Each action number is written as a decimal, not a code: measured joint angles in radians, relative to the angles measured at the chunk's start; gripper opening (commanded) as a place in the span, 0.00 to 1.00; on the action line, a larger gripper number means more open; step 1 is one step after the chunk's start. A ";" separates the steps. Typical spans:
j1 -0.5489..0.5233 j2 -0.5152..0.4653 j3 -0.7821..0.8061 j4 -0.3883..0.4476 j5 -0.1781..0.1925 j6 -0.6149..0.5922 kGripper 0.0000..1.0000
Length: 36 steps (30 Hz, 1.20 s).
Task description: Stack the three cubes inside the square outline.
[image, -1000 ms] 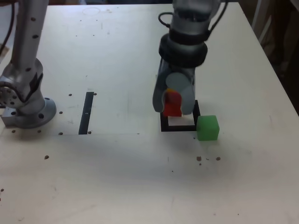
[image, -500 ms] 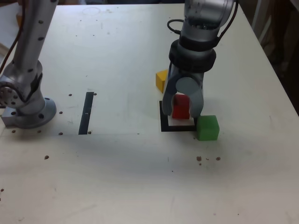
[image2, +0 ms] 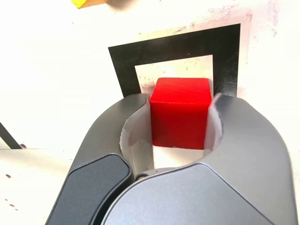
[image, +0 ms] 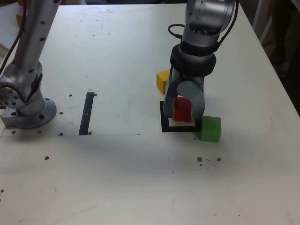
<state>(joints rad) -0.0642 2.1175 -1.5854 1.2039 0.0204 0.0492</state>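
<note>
The red cube (image: 183, 108) (image2: 180, 112) stands inside the square outline (image: 178, 129) (image2: 126, 65), on its pale centre. My gripper (image: 183, 115) (image2: 181, 100) comes down over the cube, one finger on each side of it. The green cube (image: 210, 129) sits on the table just outside the outline's corner, at the exterior view's right, close beside one finger. The yellow cube (image: 162, 80) (image2: 89, 3) rests on the table just beyond the outline's far corner, partly hidden by the arm in the exterior view.
A narrow black strip (image: 86, 113) (image2: 6, 136) lies on the table toward the exterior view's left. The arm's grey base (image: 28, 110) is bolted at the far left. The table's edge runs down the exterior view's right.
The gripper carried the red cube to the right and down into the outline, uncovering the yellow cube. The green cube has shifted slightly to the right.
</note>
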 measured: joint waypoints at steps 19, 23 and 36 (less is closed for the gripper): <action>0.001 -0.124 0.026 0.010 0.067 -0.017 1.00; 0.019 -0.193 0.030 0.032 0.113 -0.009 1.00; 0.199 -0.225 0.103 0.103 0.127 -0.005 1.00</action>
<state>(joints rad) 0.1346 1.8928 -1.4819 1.3070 0.1474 0.0446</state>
